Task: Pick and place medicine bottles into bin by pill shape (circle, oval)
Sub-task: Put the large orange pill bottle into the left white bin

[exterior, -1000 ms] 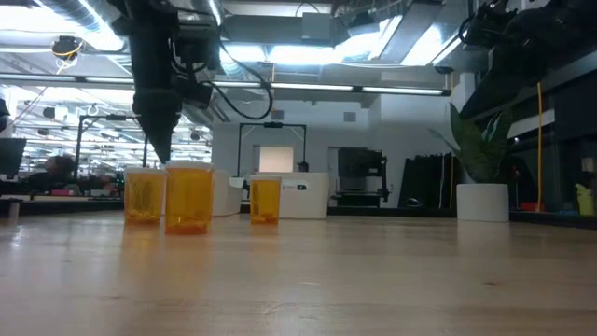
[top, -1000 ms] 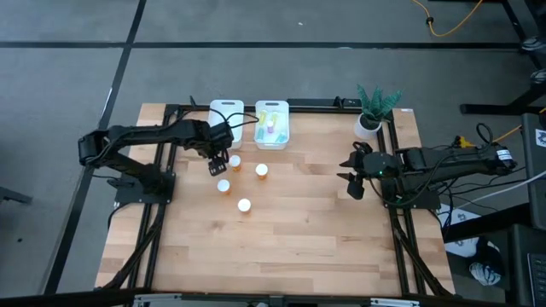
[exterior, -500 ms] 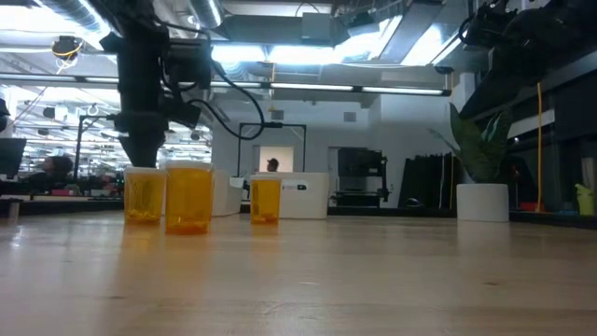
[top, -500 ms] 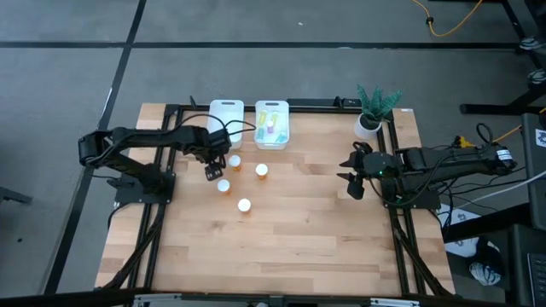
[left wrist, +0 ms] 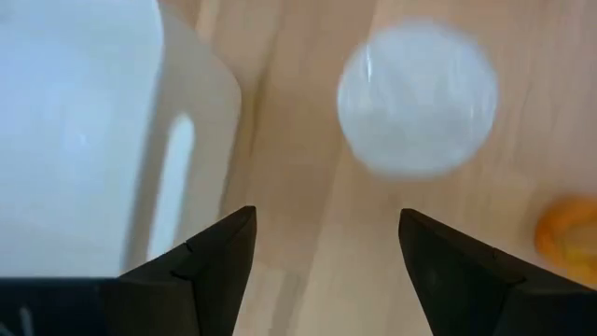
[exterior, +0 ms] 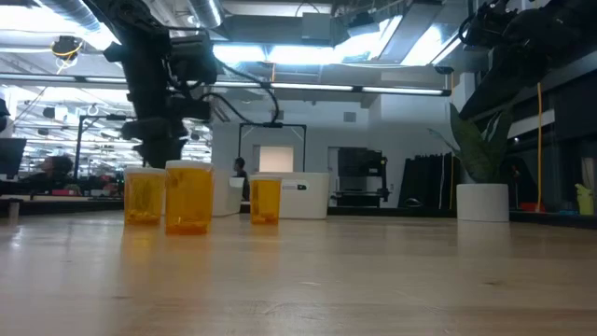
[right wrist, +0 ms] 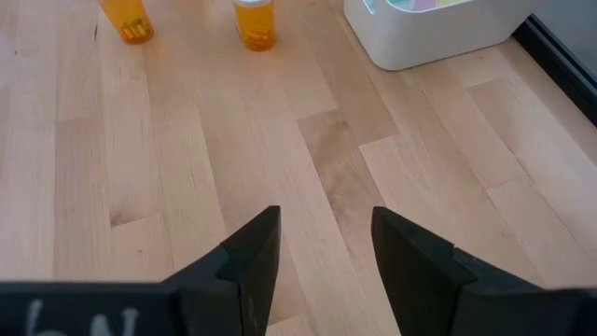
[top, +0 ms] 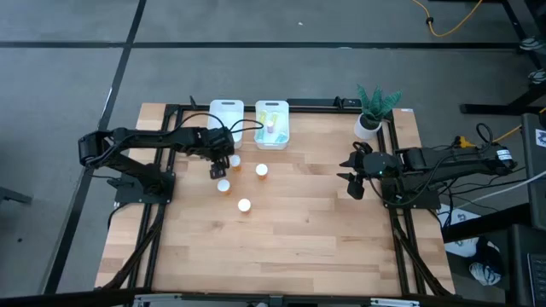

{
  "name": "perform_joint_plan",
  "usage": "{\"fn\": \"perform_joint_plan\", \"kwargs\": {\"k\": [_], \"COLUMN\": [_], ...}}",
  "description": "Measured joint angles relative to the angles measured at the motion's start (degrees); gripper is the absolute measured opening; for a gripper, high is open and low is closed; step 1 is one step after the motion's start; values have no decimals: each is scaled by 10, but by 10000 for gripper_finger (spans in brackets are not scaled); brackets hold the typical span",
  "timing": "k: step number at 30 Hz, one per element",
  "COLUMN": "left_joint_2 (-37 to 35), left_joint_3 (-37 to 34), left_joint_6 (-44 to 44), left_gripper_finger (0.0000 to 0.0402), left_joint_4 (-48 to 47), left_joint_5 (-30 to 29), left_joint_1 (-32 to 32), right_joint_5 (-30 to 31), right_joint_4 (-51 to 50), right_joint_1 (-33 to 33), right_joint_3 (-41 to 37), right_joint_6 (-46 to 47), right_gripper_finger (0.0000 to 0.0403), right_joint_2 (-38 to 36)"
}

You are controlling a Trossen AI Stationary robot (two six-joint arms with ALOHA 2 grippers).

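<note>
Four orange medicine bottles with white caps stand on the table in the high view: one [top: 235, 160], one [top: 262, 170], one [top: 223, 184] and one [top: 244, 205]. Three show in the low view [exterior: 188, 198]. My left gripper [top: 220, 162] is open and empty, hovering just left of the first bottle and beside the left white bin [top: 226, 113]. In the left wrist view its fingers [left wrist: 205, 271] frame a white cap [left wrist: 417, 98] ahead of them. The right white bin [top: 272, 124] holds slim pale green and pinkish bottles. My right gripper [top: 354, 175] is open and empty at the table's right side.
A white pot with a green plant [top: 368, 124] stands at the back right corner. A black frame [top: 171, 153] runs along the table's edges. The right wrist view shows two orange bottles [right wrist: 255, 23] and the right bin [right wrist: 438, 28] far ahead.
My left gripper shifted slightly left and then back right beside the bottle, staying open. The bottles and the right arm have not moved.
</note>
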Motion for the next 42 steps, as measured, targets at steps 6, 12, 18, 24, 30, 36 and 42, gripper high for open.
{"fn": "perform_joint_plan", "kwargs": {"k": [6,12,18,24,30,36,42], "left_joint_2": [0,0,2,45,83,85,85], "left_joint_3": [0,0,0,0,0,0,0], "left_joint_6": [-10,-1,0,0,11,13,10], "left_gripper_finger": [255,255,255,255,255,255,255], "left_joint_4": [47,46,62,82,154,167,186], "left_joint_5": [-5,30,30,30,30,30,29], "left_joint_1": [0,-6,-19,-32,-42,-44,-44], "right_joint_5": [0,0,0,0,0,0,0], "right_joint_4": [0,0,0,0,0,0,0], "right_joint_1": [0,0,0,0,0,0,0], "right_joint_3": [0,0,0,0,0,0,0], "right_joint_6": [0,-11,-11,-11,-10,-10,-10], "right_gripper_finger": [171,171,171,171,171,171,171], "right_joint_2": [0,0,0,0,0,0,0]}}
